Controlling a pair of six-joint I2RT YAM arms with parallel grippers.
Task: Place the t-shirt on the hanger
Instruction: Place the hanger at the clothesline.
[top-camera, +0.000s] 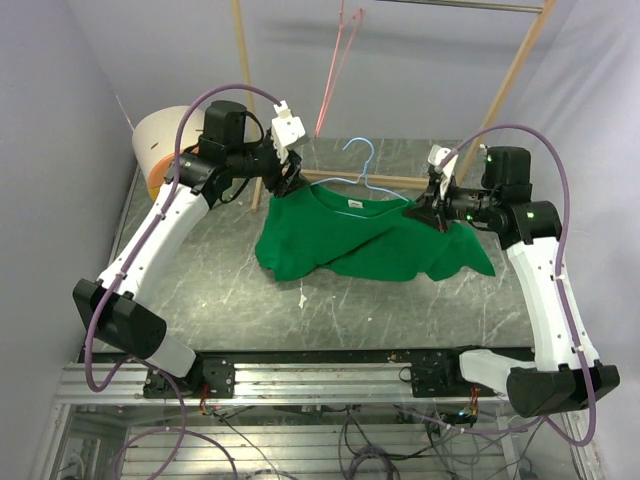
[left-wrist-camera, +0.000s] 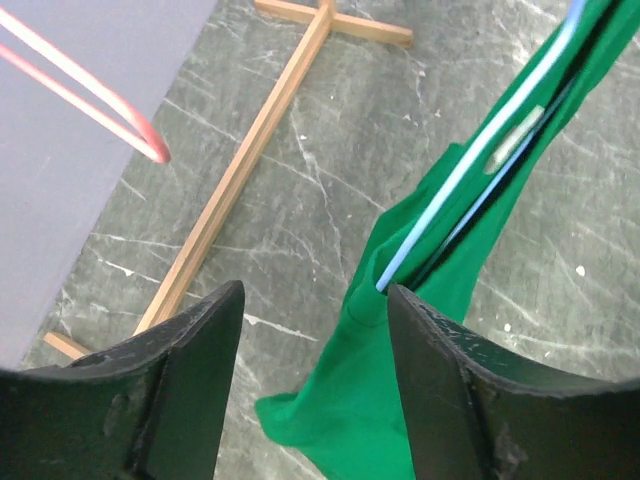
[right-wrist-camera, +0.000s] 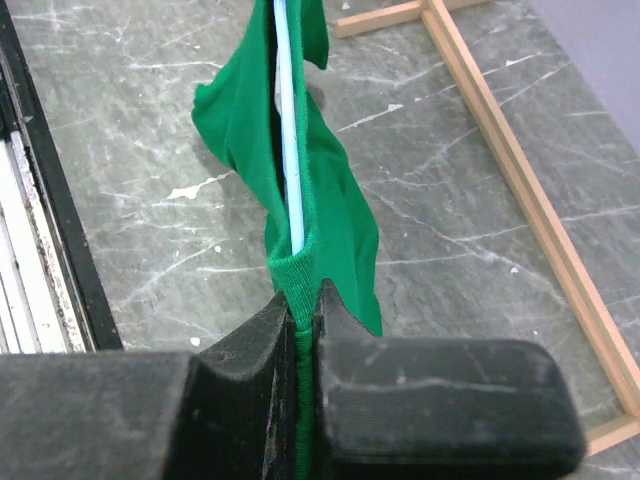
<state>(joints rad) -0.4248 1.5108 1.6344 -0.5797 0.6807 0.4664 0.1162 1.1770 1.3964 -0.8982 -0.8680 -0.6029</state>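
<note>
The left arm (top-camera: 160, 235) climbs from the lower left of the top view and bends inward. Its left gripper (top-camera: 289, 178) is at the left shoulder of the t-shirt (top-camera: 370, 240), fingers spread apart beside the cloth. The right arm (top-camera: 545, 270) rises along the right edge and folds left, its right gripper (top-camera: 432, 207) pinched tight on the opposite shoulder. The hanger (top-camera: 362, 172) runs inside the neck, mid-frame over the table (top-camera: 200, 270).
</note>
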